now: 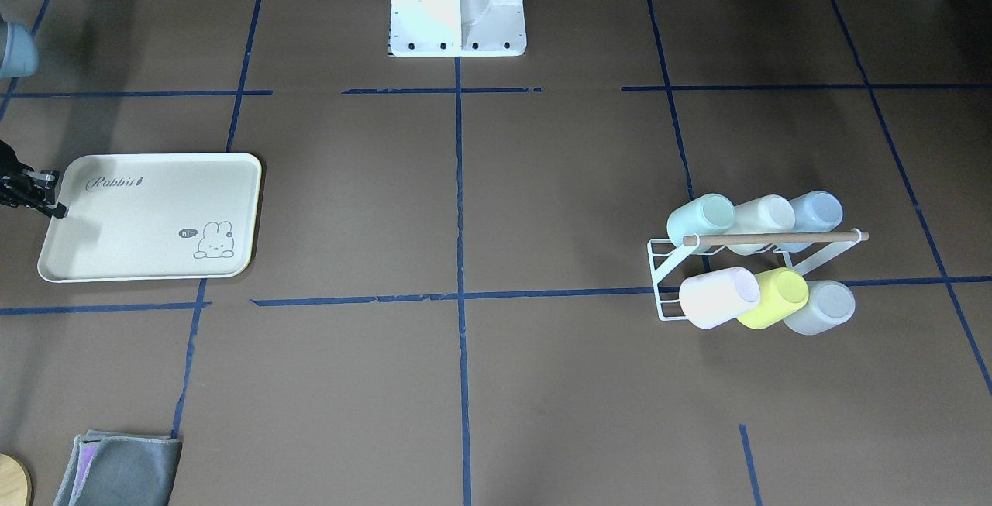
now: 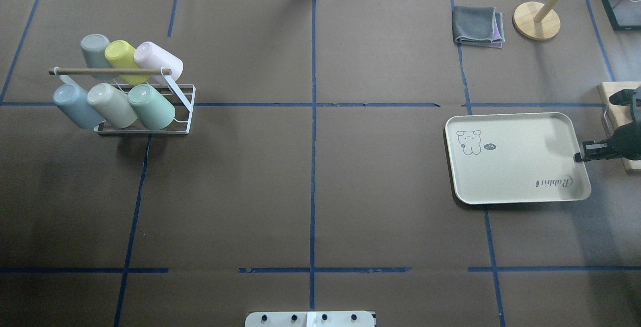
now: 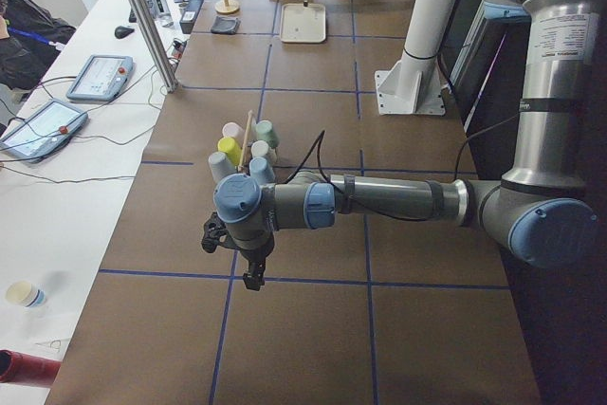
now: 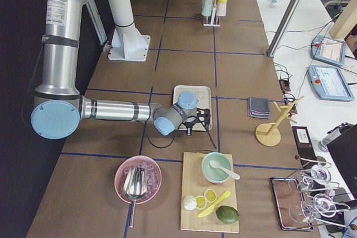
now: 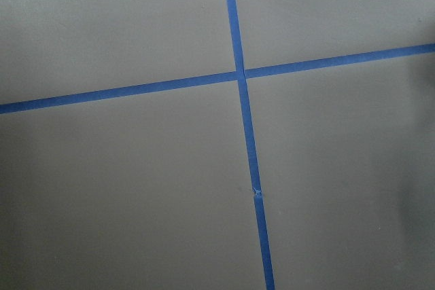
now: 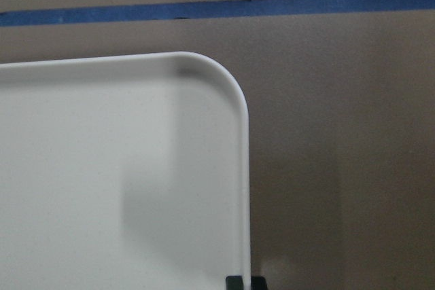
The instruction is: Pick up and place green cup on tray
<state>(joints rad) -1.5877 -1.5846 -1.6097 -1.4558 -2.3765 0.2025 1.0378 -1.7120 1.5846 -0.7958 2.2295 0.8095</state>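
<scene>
Finding the green cup (image 2: 150, 106) tilted on the white wire rack (image 2: 175, 89), toward the counter's left end and nearer its far edge than its robot-side edge. Sitting in the rack's robot-side row of three, at the end facing the counter's middle, and pressing against the cream cup (image 2: 112, 105) beside it. Lying just robot-side of the rack's wooden bar (image 2: 107, 71) in the overhead view, and bordering open brown paper (image 2: 310, 192) on the side toward the middle.

Seeing the tray (image 2: 516, 167) lying flat near the counter's right end, about midway between the far and robot-side edges, well apart from the rack. Spanning the gap between them with a wide stretch of paper crossed only by blue tape (image 5: 238, 76).

Noting the right gripper (image 2: 580, 156) reaching in from the right end, in front of a wooden board (image 2: 608, 89), tip at the tray's short rim by the "Rabbit" corner. Gripping the rim, with fingers closed on it.

Catching the left gripper (image 3: 251, 280) only in the side view, pointing down over bare paper near the left end, apart from the rack. Not telling there whether spread or closed.

Spotting a folded grey cloth (image 2: 478, 26) near the far edge beyond the tray, and the robot base (image 2: 310, 319) at the middle of the robot-side edge.
</scene>
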